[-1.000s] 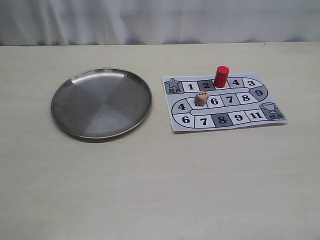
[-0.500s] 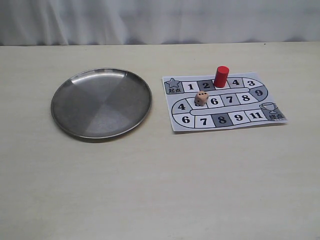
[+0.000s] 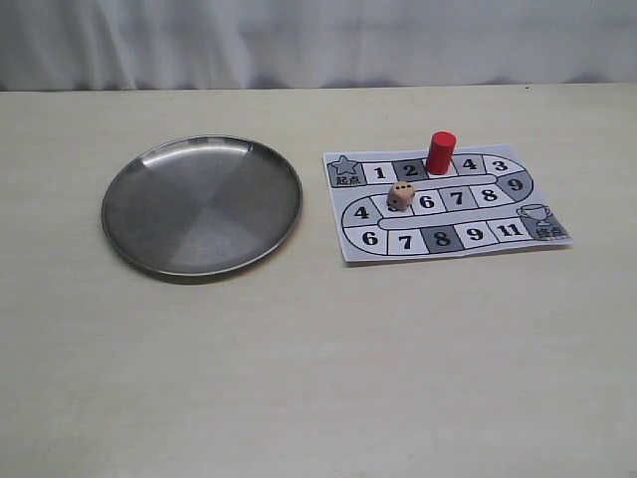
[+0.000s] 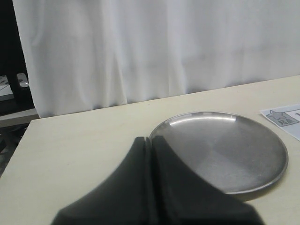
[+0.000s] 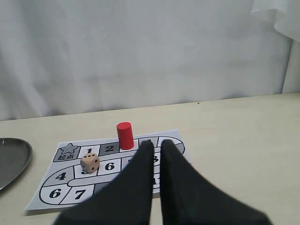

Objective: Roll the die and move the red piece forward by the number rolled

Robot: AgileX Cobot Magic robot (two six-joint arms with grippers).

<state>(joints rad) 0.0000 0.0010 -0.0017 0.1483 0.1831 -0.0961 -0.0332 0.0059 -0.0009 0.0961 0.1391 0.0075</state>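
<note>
I held both arms back from the work area; neither showed in the exterior view. The left gripper (image 4: 151, 140) had its black fingers pressed together with nothing between them. Just ahead of its tips lay the round, shallow stainless-steel plate (image 4: 272, 145), bare and unoccupied; I judged it was set there as a walled landing zone so a thrown die could not run off the table.

The right gripper (image 5: 154, 145) showed only a narrow slit between its fingers and gripped nothing, so I read it as shut. Directly beyond its tips lay the printed paper game board (image 5: 56, 194) with numbered squares. Ahead and to one side of the tips, the small tan wooden die with dark pips (image 5: 90, 162) rested on the board's middle row, between squares 4 and 6. Further ahead, the upright red cylindrical piece (image 5: 124, 135) stood on the top row, between squares 2 and 4.

The die sat nearer to the right gripper than to the left, so I judged the right arm suited to the pick, with the plate well apart from it across the table.
</note>
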